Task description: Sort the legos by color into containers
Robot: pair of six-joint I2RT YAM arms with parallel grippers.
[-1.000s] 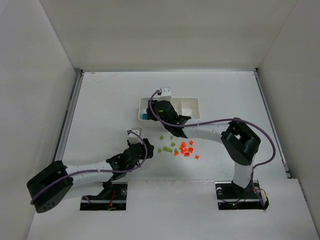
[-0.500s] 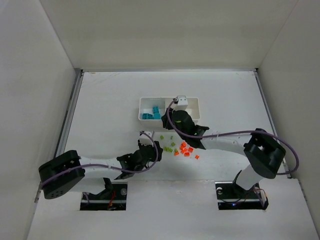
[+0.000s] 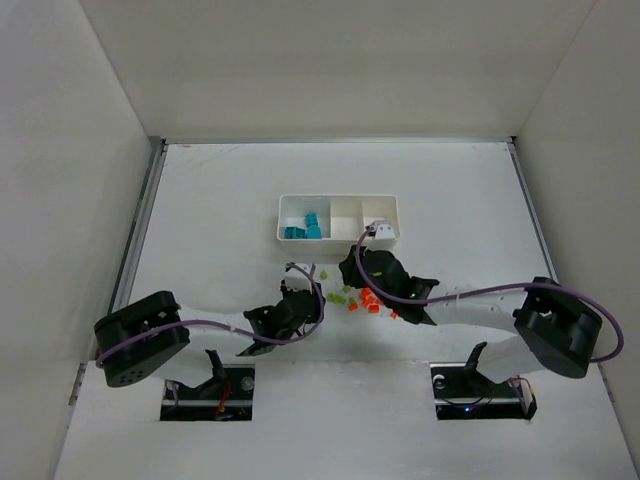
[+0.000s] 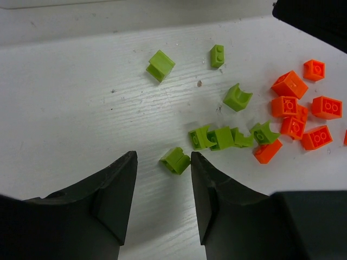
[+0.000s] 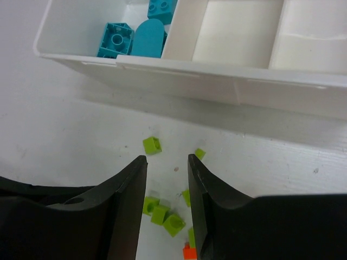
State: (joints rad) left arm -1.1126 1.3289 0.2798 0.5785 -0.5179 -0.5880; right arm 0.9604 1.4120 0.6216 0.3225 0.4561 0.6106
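Tray [image 3: 346, 218] lengthwise left-to-right, teal legos [image 3: 302, 227] in leftmost compartment.

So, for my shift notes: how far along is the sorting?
Done: teal bricks lie in the tray's left compartment. In hand: nothing gripped; the open left fingers flank one green brick; the right fingers are open. Left: other green bricks and orange bricks on the table; two compartments look empty.
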